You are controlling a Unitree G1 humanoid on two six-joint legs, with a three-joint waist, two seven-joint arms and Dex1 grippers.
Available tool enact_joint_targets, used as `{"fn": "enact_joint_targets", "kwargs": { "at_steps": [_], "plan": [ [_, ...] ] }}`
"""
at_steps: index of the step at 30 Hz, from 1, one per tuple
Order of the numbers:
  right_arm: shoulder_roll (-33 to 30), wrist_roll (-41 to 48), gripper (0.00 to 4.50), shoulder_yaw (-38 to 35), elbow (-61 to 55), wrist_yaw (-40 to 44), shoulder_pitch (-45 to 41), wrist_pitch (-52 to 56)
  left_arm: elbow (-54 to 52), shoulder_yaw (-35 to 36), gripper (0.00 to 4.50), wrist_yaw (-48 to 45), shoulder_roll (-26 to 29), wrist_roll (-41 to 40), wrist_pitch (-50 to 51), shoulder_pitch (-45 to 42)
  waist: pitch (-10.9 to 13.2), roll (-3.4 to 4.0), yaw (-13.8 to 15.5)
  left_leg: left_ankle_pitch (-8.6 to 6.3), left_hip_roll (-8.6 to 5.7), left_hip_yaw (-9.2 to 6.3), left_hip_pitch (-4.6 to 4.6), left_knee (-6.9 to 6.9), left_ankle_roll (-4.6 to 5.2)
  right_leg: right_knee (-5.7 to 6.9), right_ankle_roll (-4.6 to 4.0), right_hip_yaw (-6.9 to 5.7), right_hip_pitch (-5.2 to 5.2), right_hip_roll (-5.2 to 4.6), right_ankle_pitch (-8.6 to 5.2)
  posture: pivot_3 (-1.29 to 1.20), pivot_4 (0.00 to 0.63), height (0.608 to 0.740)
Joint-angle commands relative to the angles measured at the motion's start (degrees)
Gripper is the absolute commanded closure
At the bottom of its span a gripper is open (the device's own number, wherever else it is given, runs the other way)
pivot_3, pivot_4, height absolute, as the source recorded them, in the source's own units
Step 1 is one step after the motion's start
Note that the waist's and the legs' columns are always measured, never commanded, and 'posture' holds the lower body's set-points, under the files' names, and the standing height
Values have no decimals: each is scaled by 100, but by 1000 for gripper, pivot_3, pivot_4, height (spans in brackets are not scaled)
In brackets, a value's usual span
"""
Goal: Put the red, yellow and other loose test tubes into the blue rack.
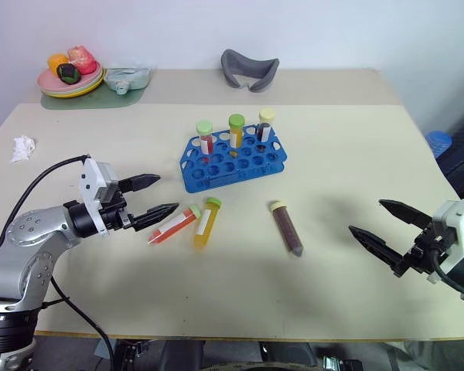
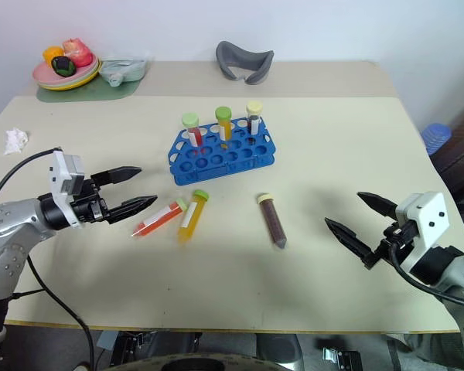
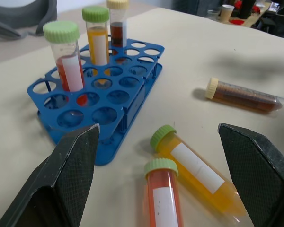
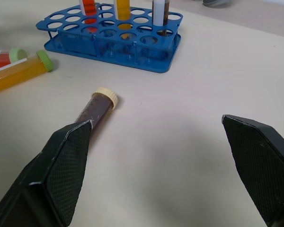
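Observation:
Three loose test tubes lie on the table in front of the blue rack (image 1: 240,164): a red-orange one (image 1: 174,225), a yellow one (image 1: 206,224) beside it, and a dark brown one (image 1: 288,229) further right. Three capped tubes stand in the rack's back row. My left gripper (image 1: 167,193) is open just left of the red tube's cap, its fingers pointing toward it and apart from it. On the right, my right gripper (image 1: 366,216) is open over bare table, well clear of the brown tube (image 4: 95,108).
At the back left a plate of toy food (image 1: 69,77) rests on a green mat beside a clear container (image 1: 127,77). A grey curved object (image 1: 249,69) lies at the back centre. A crumpled paper (image 1: 22,148) sits near the left edge.

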Motion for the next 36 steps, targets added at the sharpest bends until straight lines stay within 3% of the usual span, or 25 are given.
{"fn": "enact_joint_targets", "kwargs": {
  "at_steps": [1,13,21,30,34,36],
  "plan": [
    [-1,26,0,-79,-94,-48,-59,-99,-188,66,405,-31,61,-52,1,-23,0,0,0,0,0,0,0,0,0,0,0,0,0,0,0,0,150,740],
    [-101,157,0,122,-322,-342,-370,176,-298,42,405,-79,-4,-245,171,-134,0,0,3,0,0,0,-2,0,0,0,0,0,-1,0,0,0,150,740],
    [-176,390,0,393,-551,-810,-738,706,-191,-94,405,-645,10,-374,37,-232,1,-1,0,0,0,0,-3,1,0,1,0,0,-2,0,0,0,150,740],
    [-1157,1025,0,1530,-871,-2461,-2526,3563,369,-340,405,-1835,117,-469,-171,-755,3,0,-1,0,0,0,-15,3,0,0,-2,0,-13,1,1,0,150,740],
    [-1004,1677,0,2050,-308,-2714,-3739,5146,745,-653,405,-2390,214,-53,-662,-916,4,1,-6,1,0,0,-49,7,0,5,-3,0,-46,1,3,0,150,740],
    [-636,1732,0,2093,-46,-2961,-4250,5945,907,-741,405,-2529,216,61,-800,-1012,4,0,-5,1,0,-1,-64,7,1,5,-2,-1,-61,1,4,0,150,740]
  ]
}}
